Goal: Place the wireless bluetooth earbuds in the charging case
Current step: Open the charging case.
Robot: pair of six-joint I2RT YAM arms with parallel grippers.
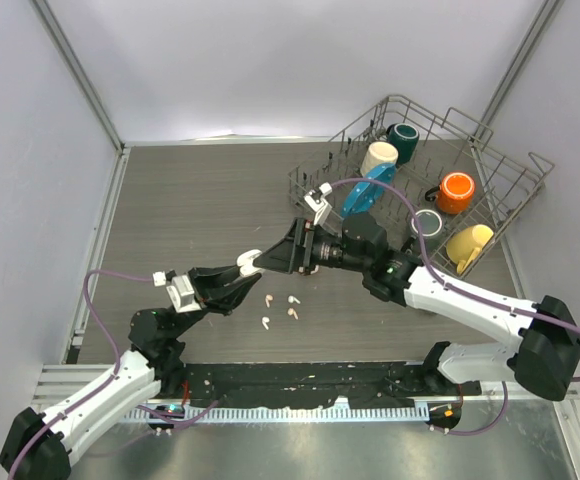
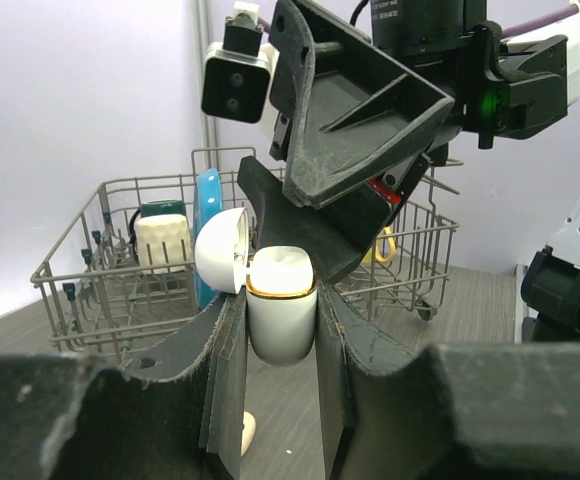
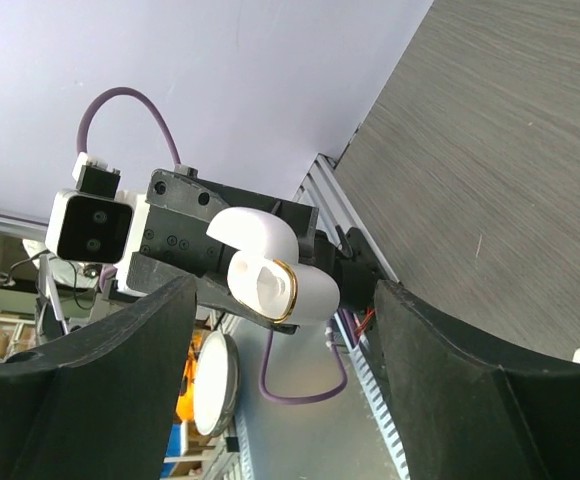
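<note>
Left gripper (image 1: 242,272): jaws closed on the lower body of the white charging case (image 2: 282,318), holding it upright above the surface (image 1: 190,200). The hinged lid (image 2: 220,252) is swung back and the top is exposed. This is judged a presenting hold that keeps the opening steady and reachable from the opposite side. Right gripper (image 1: 284,250): jaws spread wide and holding nothing, facing the case at close range. In the right wrist view the case sits in line with the gap between the jaws but beyond their tips, touching neither. The four earbuds (image 1: 269,298) lie loose on the surface in a small cluster just below the raised case and slightly nearer the arm bases. None is in either gripper, and none is seen seated in the case, though the wells are not clearly visible. Judgement: insertion not yet begun; the free right jaws would need to descend to the cluster for a first pick. The dish rack (image 1: 410,100) with its mugs (image 1: 456,192) stands well apart at the far right and is not involved.
</note>
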